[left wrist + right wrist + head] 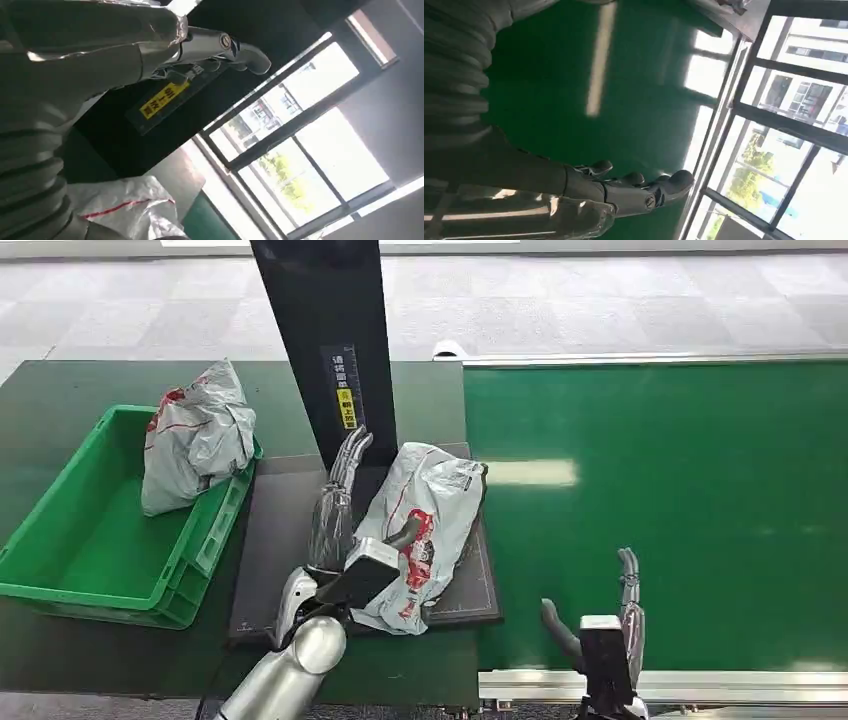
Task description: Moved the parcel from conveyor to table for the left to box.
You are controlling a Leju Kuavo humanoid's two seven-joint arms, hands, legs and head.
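A grey-white parcel (425, 530) with red print lies on the dark mat (280, 540) at the foot of a black post (325, 340); its crumpled plastic (125, 210) also appears in the left wrist view. My left hand (338, 505) lies along the parcel's left edge with its fingers (245, 50) stretched straight toward the post and its thumb over the parcel's top. Nothing is gripped in it. My right hand (608, 618) hovers open over the green conveyor belt (660, 510) near its front edge, fingers (664, 187) extended and nothing in them.
A green crate (100, 540) stands at the left of the table, and a second grey parcel (195, 435) leans on its far right rim. The post carries a yellow label (162, 97). The conveyor's metal front rail (700, 685) runs beside my right hand.
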